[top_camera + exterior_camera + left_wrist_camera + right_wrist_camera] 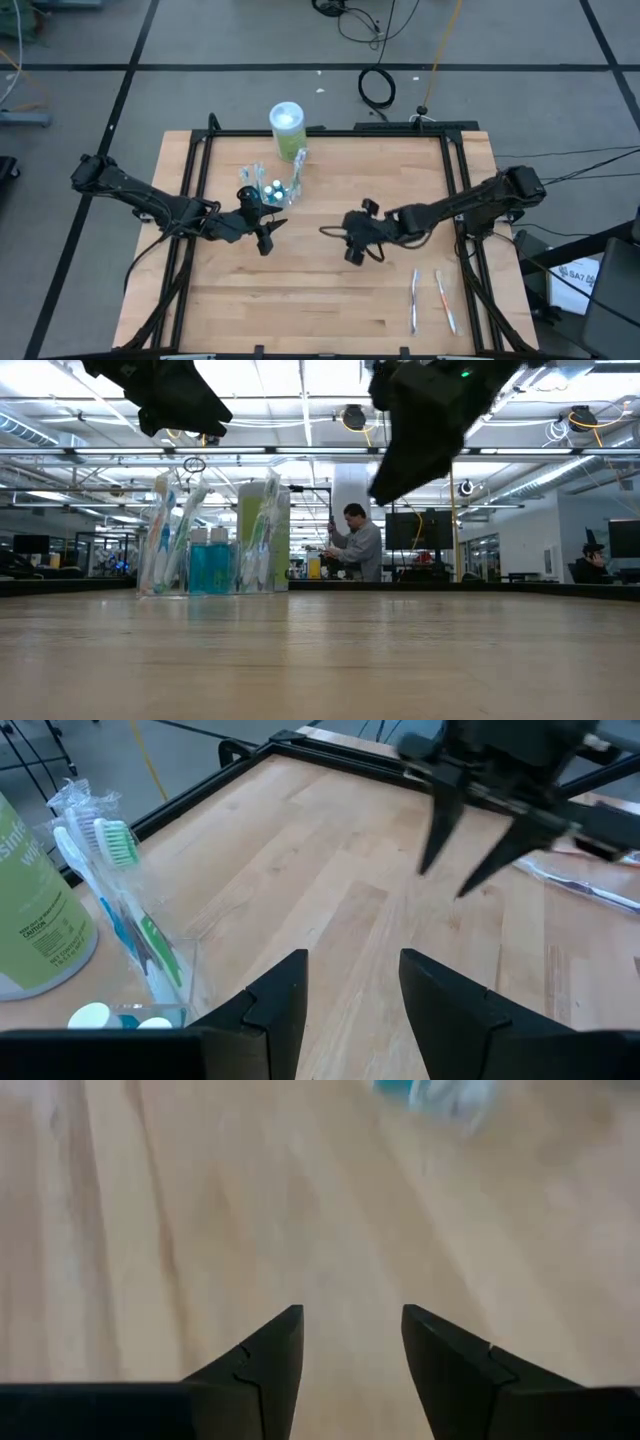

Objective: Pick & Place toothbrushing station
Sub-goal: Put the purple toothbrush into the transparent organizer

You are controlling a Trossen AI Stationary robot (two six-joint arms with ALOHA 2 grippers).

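A clear plastic cup [272, 187] stands on the table at the far left, holding wrapped toothbrushes [120, 910] and small bottles of blue liquid with white caps. My left gripper [268, 232] hovers open and empty just to the near right of the cup. My right gripper [362, 250] hovers open and empty near the table's middle; it also shows in the left wrist view [475, 840]. Two more wrapped toothbrushes [430, 298] lie flat on the table at the near right.
A pale green wipes canister [287, 128] with a white lid stands at the table's far edge behind the cup. A black metal frame [330, 131] runs along the table's sides. Bare wood lies between the two grippers. People show in the room behind.
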